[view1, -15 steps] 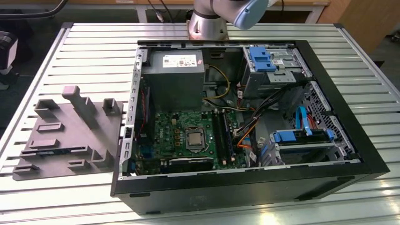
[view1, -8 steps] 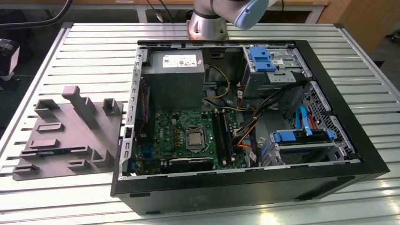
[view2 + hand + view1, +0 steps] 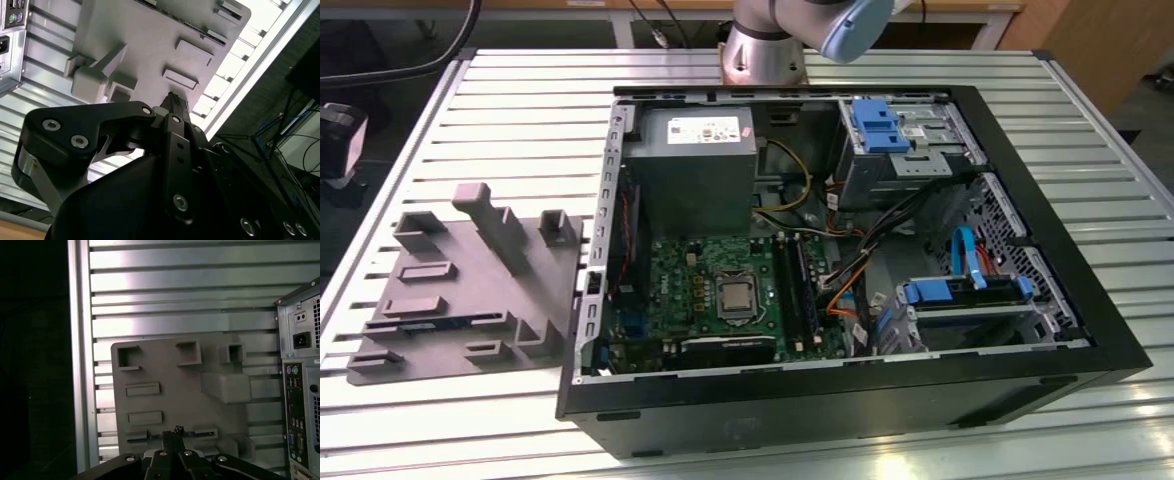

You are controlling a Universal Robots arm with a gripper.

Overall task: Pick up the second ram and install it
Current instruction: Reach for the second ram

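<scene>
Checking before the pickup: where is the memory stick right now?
The memory stick sits in a slot of the grey tray, at the exterior view's left of the computer case.

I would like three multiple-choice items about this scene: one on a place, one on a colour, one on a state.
1. Relative to the computer case, the grey tray lies: A inside; B at the exterior view's left; C on top.
2. The drive brackets are: A red; B blue; C yellow.
3. The case is: A open; B closed; C upside down.
B, it rests on the table beside the case; B, their plastic is blue; A, the circuit board shows.
</scene>
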